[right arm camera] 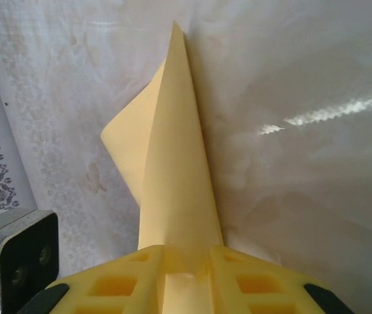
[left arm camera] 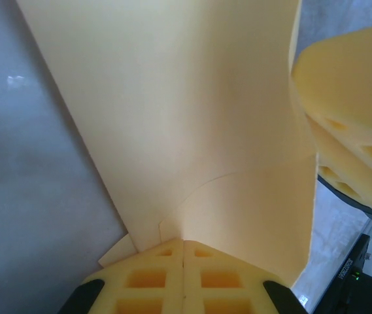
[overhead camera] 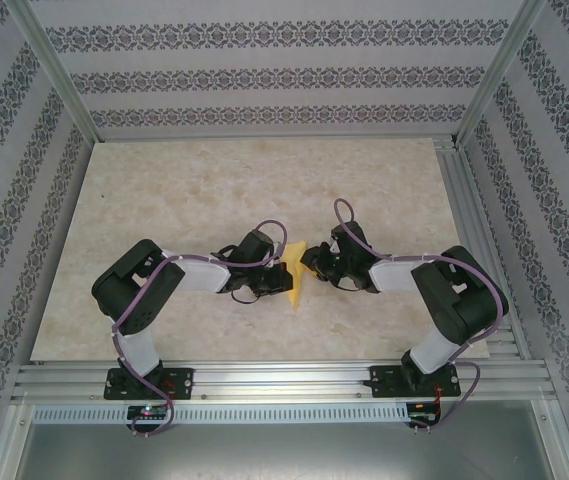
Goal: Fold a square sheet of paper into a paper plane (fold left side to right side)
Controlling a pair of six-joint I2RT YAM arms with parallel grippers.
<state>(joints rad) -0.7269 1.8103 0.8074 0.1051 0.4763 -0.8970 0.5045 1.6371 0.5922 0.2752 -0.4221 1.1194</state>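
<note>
The yellow-orange paper sheet (overhead camera: 295, 272) sits in the middle of the table (overhead camera: 184, 200), lifted between the two grippers, which meet there head-on. The left gripper (overhead camera: 272, 262) reaches in from the left and the right gripper (overhead camera: 314, 262) from the right, each touching the sheet.

In the left wrist view, the left gripper (left arm camera: 184, 245) has its yellow fingers pressed flat together, pinching the paper's near edge. The sheet (left arm camera: 192, 118) rises from them as a broad curved surface with a faint crease. A finger of the right gripper (left arm camera: 349, 85) touches the sheet's right side.

In the right wrist view, the right gripper (right arm camera: 186, 255) is partly open around the paper (right arm camera: 176, 163), whose folded edge is between the pads. From there the sheet narrows to a sharp point at the far end, with one flap bulging out to the left above the marbled tabletop (right arm camera: 303, 196).
</note>
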